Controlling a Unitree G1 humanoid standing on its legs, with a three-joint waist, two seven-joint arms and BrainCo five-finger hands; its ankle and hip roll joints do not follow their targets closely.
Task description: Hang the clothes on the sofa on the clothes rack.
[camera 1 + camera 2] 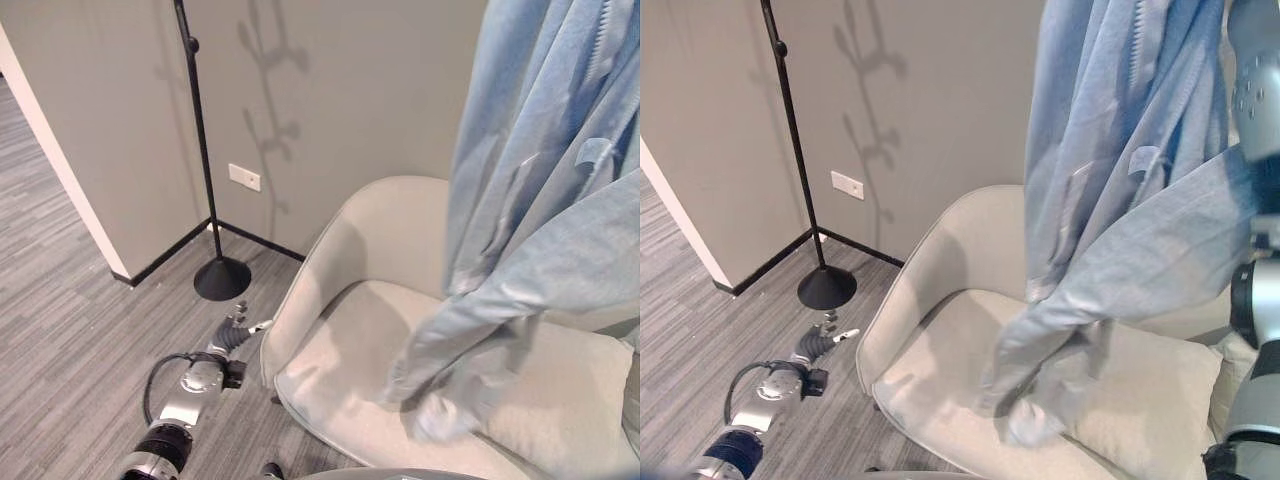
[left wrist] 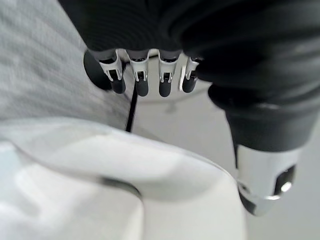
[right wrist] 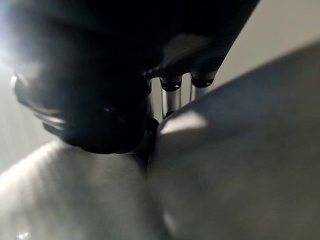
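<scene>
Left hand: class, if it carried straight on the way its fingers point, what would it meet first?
Probably the black round base of the clothes rack. The left hand hangs low beside the sofa, pointing across bare floor toward it; depth is uncertain.

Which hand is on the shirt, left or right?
The right hand: its wrist view has fabric bunched against its fingers, and the blue shirt hangs lifted over the chair. The left hand hangs low beside the chair, fingers relaxed, holding nothing.

You've got the light blue shirt [image 1: 540,200] hanging up high, sleeve trailing onto the beige sofa [image 1: 340,350]; black clothes rack [image 1: 205,170] stands upright nearby.
</scene>
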